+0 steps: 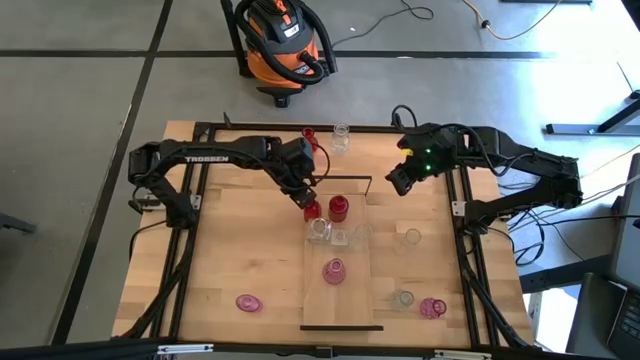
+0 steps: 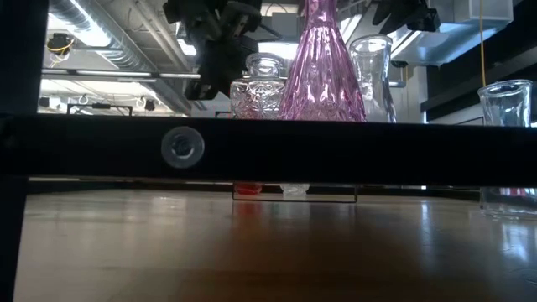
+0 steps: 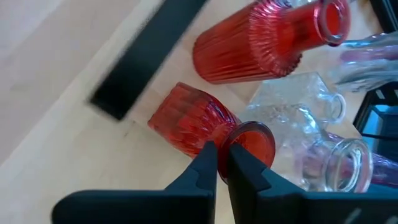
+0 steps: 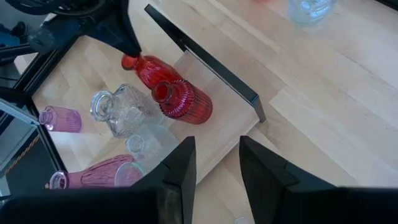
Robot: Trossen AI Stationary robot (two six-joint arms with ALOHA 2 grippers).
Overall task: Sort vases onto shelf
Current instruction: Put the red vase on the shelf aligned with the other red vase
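Seen from above, a pale wooden shelf (image 1: 340, 290) lies flat in the middle of the counter (image 1: 240, 250), with a thin black frame at each of its short ends.

The left end effector (image 1: 308, 202) is at the shelf's far end. Its fingers (image 3: 205, 165) are pinched nearly closed on the rim of a small red vase (image 3: 196, 121). That vase is tilted, with its body touching the wood just inside the frame bar (image 3: 146, 59). A second red vase (image 1: 338, 208) stands beside it on the shelf.

Just in front of these two, nearer the shelf's middle, stand a clear faceted vase (image 4: 121, 109) and other clear glass. A tall pink vase (image 1: 334, 271) stands past them, about halfway along the shelf.

The right end effector (image 1: 398, 180) hovers off the shelf's far right corner. Its fingers (image 4: 180, 168) are partly open and hold nothing.

More vases sit off the shelf. A pink vase (image 1: 247, 302) lies to its left near the close end. Another pink one (image 1: 433, 307) and a clear one (image 1: 403, 298) are to its right. One clear vase (image 1: 411, 237) stands right of the shelf's middle. A red vase (image 1: 309, 133) and a clear one (image 1: 341, 133) stand beyond the far end
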